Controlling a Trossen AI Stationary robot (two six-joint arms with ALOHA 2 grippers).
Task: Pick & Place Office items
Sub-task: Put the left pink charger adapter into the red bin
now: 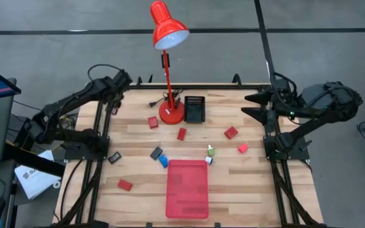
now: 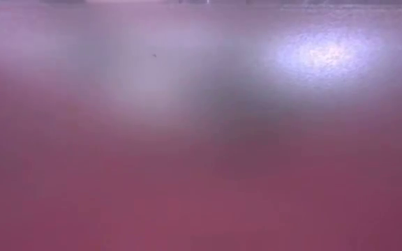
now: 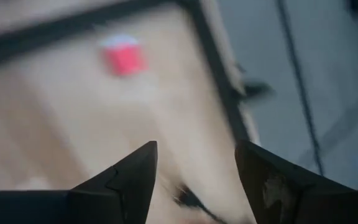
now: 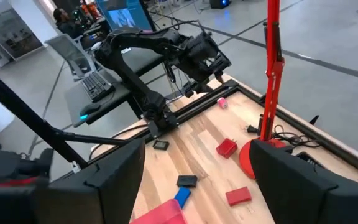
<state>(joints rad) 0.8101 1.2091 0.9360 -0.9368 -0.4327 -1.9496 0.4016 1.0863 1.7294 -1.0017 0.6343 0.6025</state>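
Lying scattered on wooden slat table point(image 1: 246, 183): small red blocks point(image 1: 231, 132); left gripper point(image 1: 114, 104), right gripper point(image 1: 252, 106) both spread, empty.

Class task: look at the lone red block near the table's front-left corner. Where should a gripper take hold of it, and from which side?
Probably from straight above, closing across the shorter sides of the red block. It lies flat on the table with open wood all round, so nothing blocks the descent. The left gripper, open at the back-left edge, is on its side.

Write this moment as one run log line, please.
left claw: open, empty, far left table edge | right claw: open, empty, far right edge | small pieces: scattered on table | tray: empty
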